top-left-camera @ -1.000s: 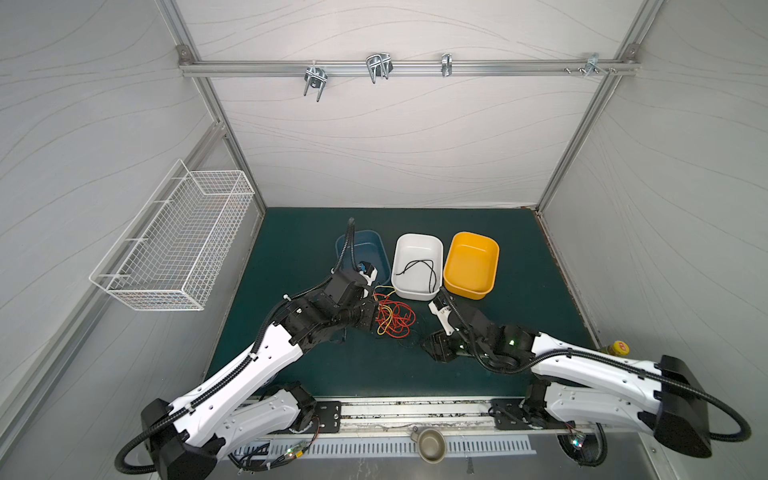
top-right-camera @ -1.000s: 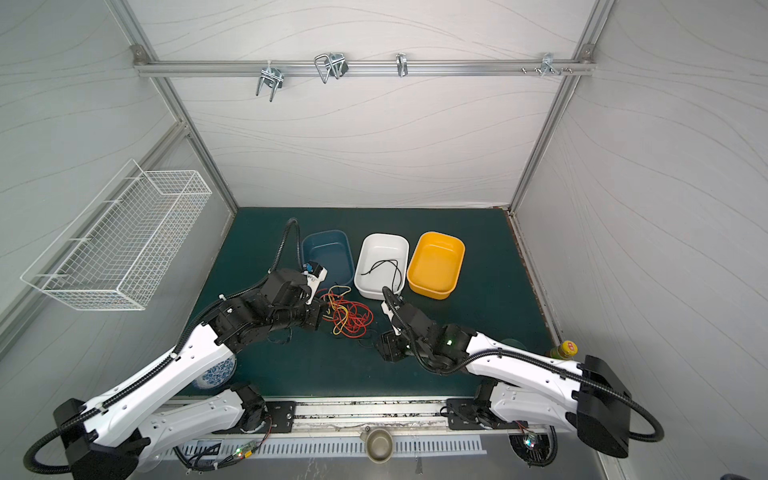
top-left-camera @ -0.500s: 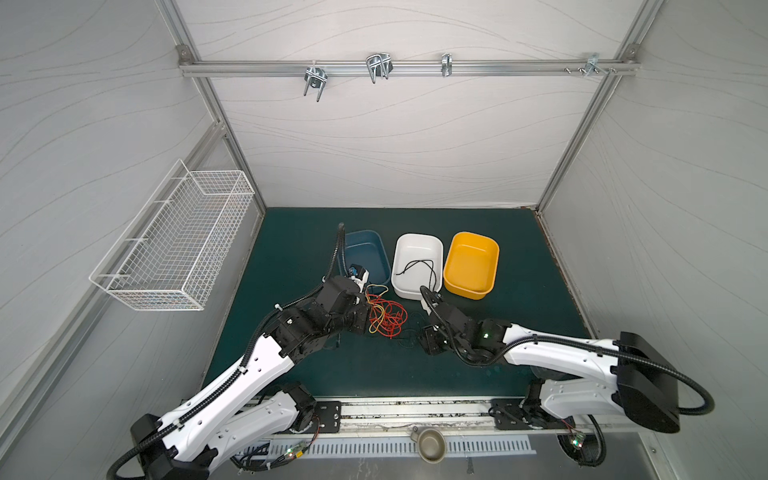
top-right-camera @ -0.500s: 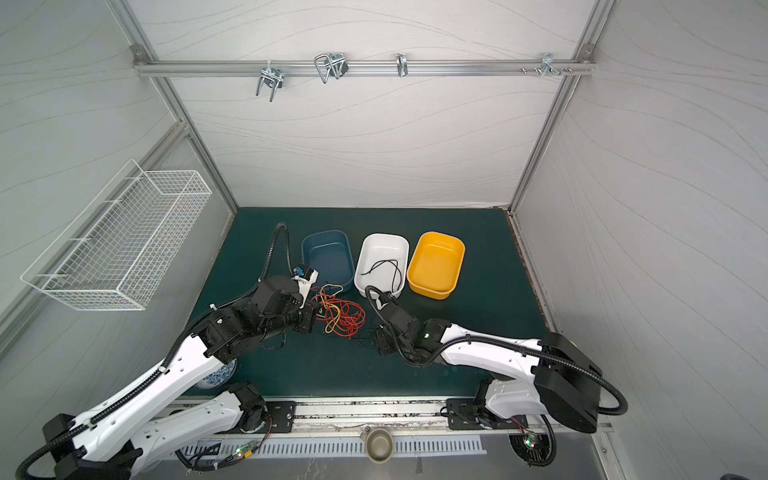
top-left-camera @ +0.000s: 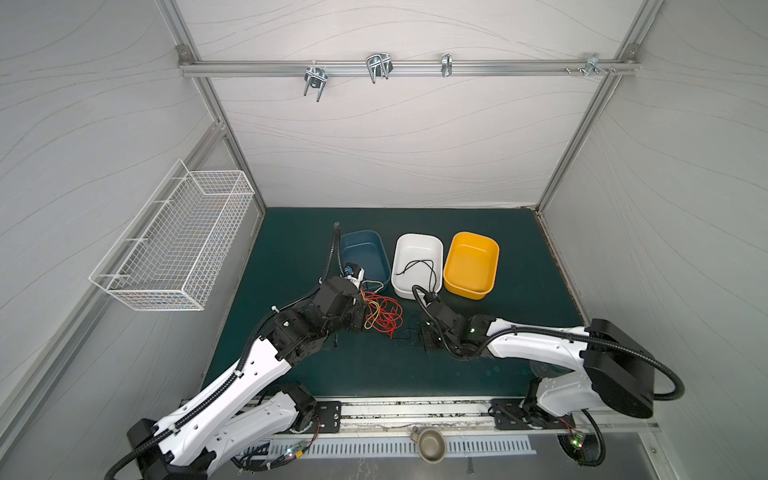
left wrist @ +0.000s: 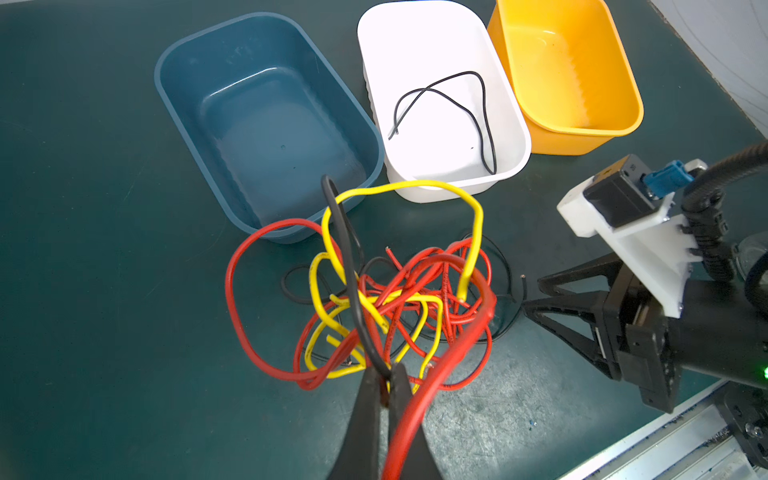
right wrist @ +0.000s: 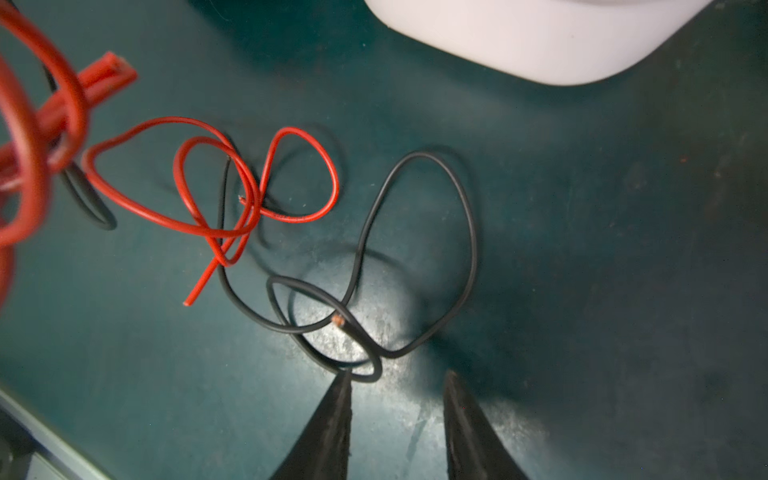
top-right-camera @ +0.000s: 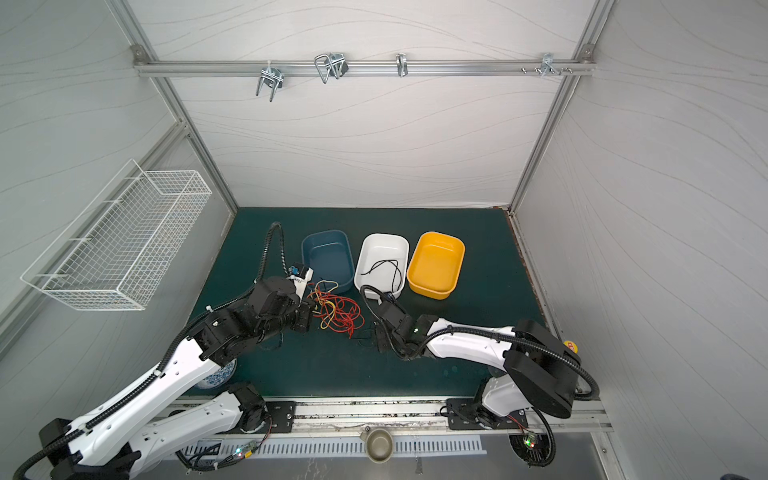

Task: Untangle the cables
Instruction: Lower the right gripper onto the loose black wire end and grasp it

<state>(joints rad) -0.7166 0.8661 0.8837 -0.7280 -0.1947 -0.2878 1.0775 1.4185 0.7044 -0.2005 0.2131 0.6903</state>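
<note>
Cables (top-left-camera: 382, 312) lying tangled on green mat (top-left-camera: 286, 249), just in front of blue tub (top-left-camera: 365, 249) and white tub (top-left-camera: 419, 249).
Left gripper (left wrist: 384, 380) is pinching shut on black cable (left wrist: 351, 282) rising out of red-yellow heap. Right gripper (right wrist: 397, 376) is hovering partly open, holding nothing, one fingertip just beside thin black loop (right wrist: 473, 241) on mat. Another black wire (left wrist: 484, 104) is lying inside white tub, with yellow tub (left wrist: 561, 75) sitting alongside.

Bright even light; fg blur, glare
</note>
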